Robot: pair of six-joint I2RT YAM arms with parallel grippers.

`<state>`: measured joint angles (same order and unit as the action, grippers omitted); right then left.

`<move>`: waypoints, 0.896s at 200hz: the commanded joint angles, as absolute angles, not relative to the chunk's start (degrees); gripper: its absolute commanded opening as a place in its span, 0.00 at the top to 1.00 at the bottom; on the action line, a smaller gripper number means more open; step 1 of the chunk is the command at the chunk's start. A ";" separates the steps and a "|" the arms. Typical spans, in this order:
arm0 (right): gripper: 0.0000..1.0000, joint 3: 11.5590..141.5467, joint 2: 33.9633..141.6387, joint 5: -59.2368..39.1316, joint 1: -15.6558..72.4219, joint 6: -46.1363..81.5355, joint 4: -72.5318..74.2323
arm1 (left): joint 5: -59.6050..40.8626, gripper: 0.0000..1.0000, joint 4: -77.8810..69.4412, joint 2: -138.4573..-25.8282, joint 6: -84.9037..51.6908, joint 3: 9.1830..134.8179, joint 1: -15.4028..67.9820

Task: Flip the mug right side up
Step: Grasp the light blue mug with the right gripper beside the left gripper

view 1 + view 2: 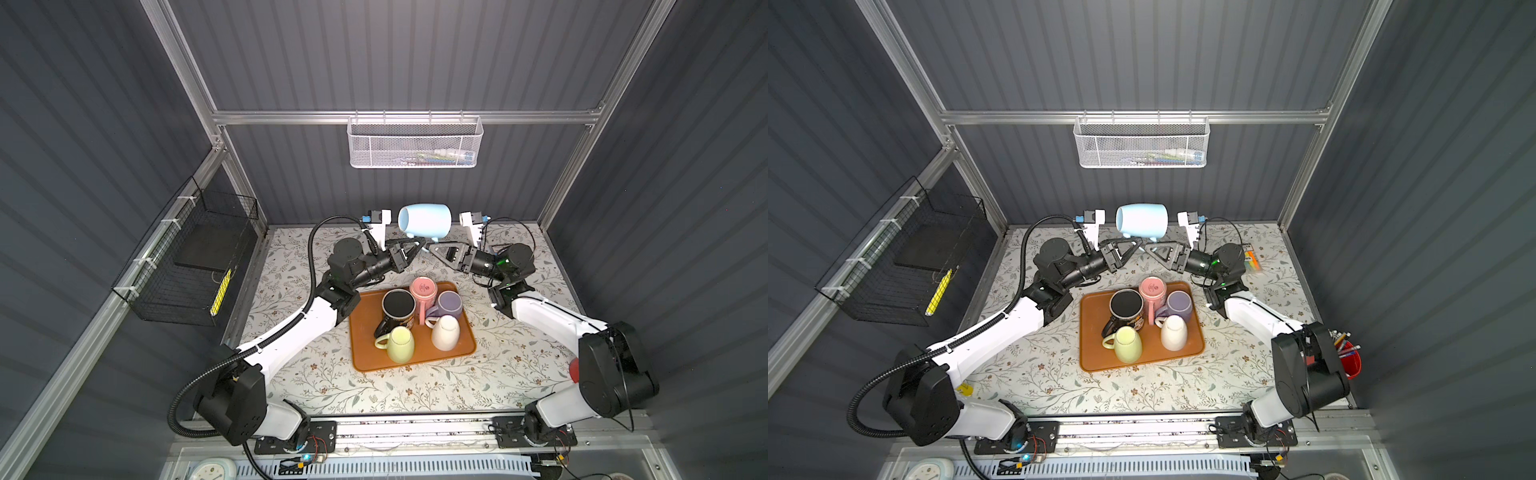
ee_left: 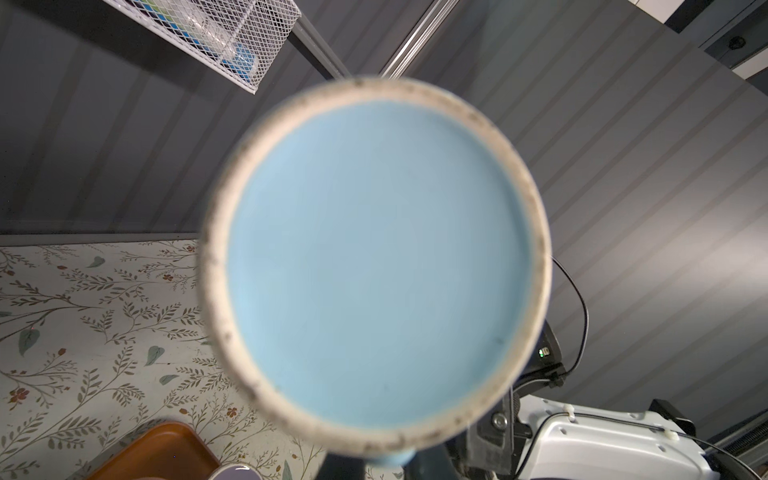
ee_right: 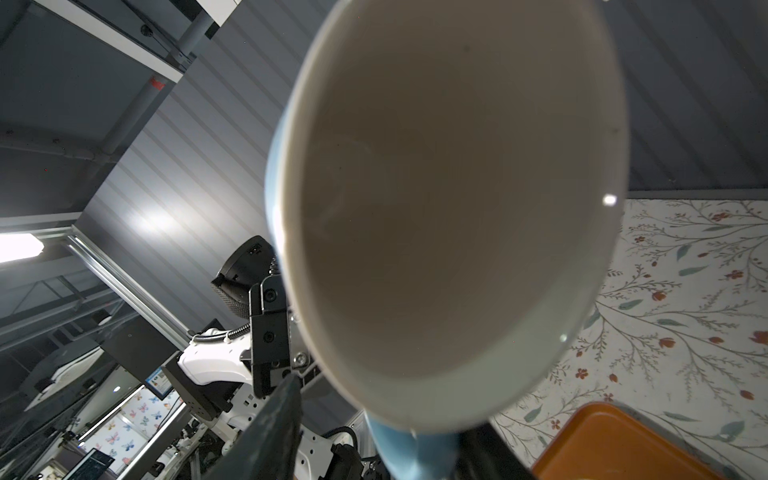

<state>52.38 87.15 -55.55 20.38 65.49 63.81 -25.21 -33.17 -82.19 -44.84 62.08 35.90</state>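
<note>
A light blue mug [image 1: 428, 220] [image 1: 1144, 220] hangs on its side above the back of the table, handle pointing down. Its blue base with a pale ring [image 2: 378, 266] fills the left wrist view. Its pale inside [image 3: 449, 208] fills the right wrist view. My left gripper [image 1: 419, 246] [image 1: 1138, 246] [image 2: 384, 471] comes in from the left and is shut on the handle [image 2: 390, 457]. My right gripper [image 1: 432, 249] [image 1: 1148, 249] [image 3: 382, 440] reaches in from the right. Its jaws straddle the handle [image 3: 411, 453], with a gap on one side.
An orange tray [image 1: 424, 359] in mid-table carries several mugs: black [image 1: 399, 305], pink [image 1: 423, 291], purple [image 1: 448, 303], white [image 1: 444, 332] and pale green [image 1: 401, 343]. A white mesh basket [image 1: 415, 145] hangs on the back wall. A black wire basket [image 1: 195, 257] hangs at the left.
</note>
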 commanded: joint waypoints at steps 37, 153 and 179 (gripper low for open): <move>0.60 54.97 88.97 -55.92 20.39 71.18 74.87 | -26.76 1.00 -44.44 -82.42 -47.80 62.26 35.60; 0.73 54.41 88.70 -53.19 19.72 70.86 76.26 | -25.42 1.00 -47.89 -80.48 -48.98 55.48 35.60; 0.81 54.15 88.60 -53.17 19.68 70.84 76.42 | -25.33 1.00 -48.21 -80.60 -49.08 54.89 35.60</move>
